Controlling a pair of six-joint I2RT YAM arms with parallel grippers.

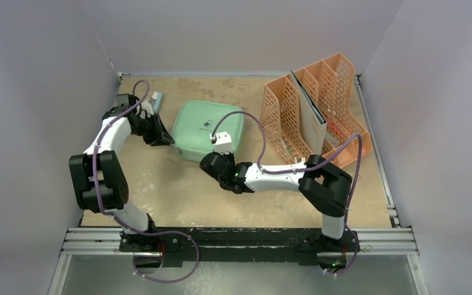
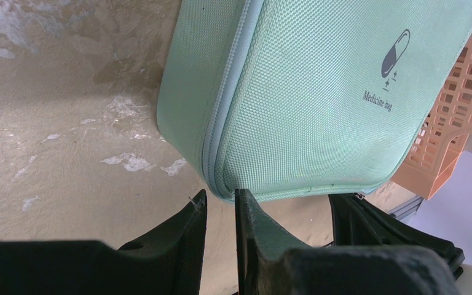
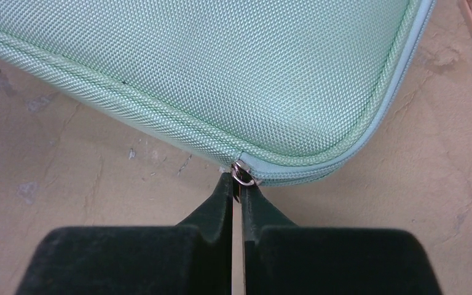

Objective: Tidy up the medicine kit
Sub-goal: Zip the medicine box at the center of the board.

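Note:
The medicine kit (image 1: 203,126) is a mint-green zipped fabric case with a pill icon, lying flat at the back middle of the table. My right gripper (image 3: 236,181) is at the kit's near edge, shut on the small metal zipper pull (image 3: 242,174); from above it (image 1: 211,158) sits just in front of the kit. My left gripper (image 2: 221,200) stands at the kit's (image 2: 319,92) left corner with a narrow gap between its fingers and nothing in it. Its right fingertip (image 2: 244,200) is right at the zip seam. In the top view the left gripper (image 1: 163,138) is beside the kit's left side.
A peach mesh file rack (image 1: 310,110) stands right of the kit, holding a grey folder (image 1: 312,123); it shows in the left wrist view too (image 2: 461,104). A small pale box (image 1: 157,99) lies at the back left behind the left arm. White walls enclose three sides.

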